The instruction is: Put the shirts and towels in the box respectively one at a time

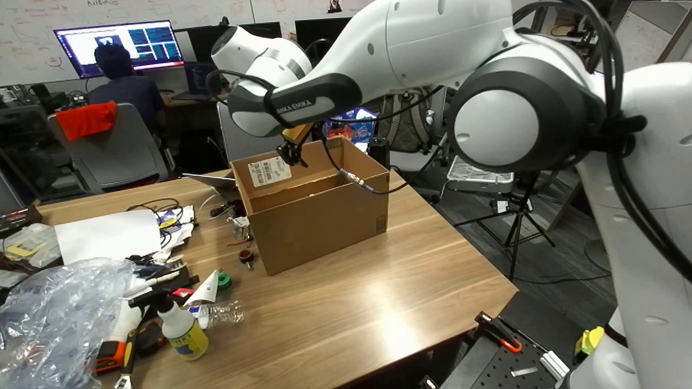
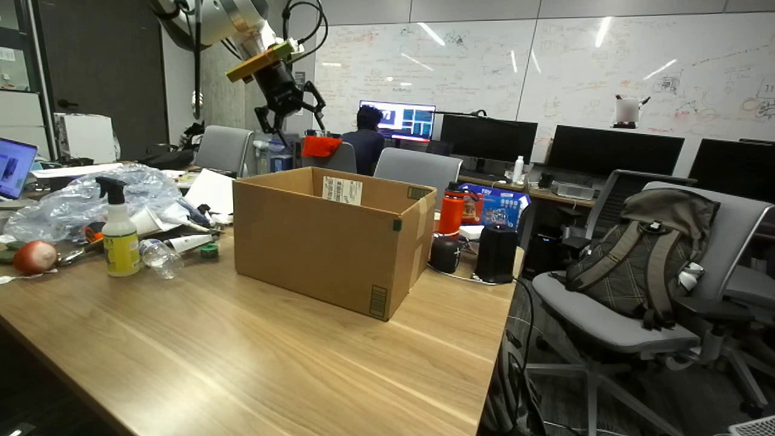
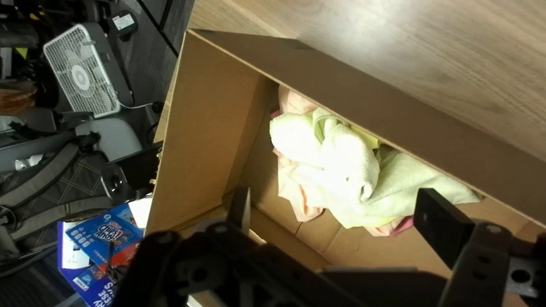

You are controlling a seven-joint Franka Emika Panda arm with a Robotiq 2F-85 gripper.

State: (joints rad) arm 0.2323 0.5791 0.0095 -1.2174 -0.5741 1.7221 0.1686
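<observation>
- In an exterior view, the cardboard box (image 1: 324,232) sits top-open on the table (image 1: 335,319), label (image 1: 270,172) on its inner far wall. Can't see what's in it from here.
- Left side's a mess: spray bottle (image 1: 186,335), crinkled clear plastic (image 1: 59,319). Loads of bare tabletop near and right of the box though, all the way to the table's right edge.
- In an exterior view, the gripper (image 2: 303,134) hangs well above the box rim, spread apart. Off the box's right end stand a red bottle (image 2: 451,212) and a tall black cylinder (image 2: 496,254), so less room there; near side is bare tabletop up to the edge.
- Wrist view gets you the inside: pale green cloth (image 3: 349,183) lumped over peach cloth (image 3: 300,202), with a dark pink bit (image 3: 403,225) peeking out. Can't tell shirt from towel.
- Pile's on the box floor by the near wall, which hides part of it. Bare cardboard shows toward the right end and the far side.
- Fingers (image 3: 441,226) are wide apart, so grip's released, with the pile below them.
</observation>
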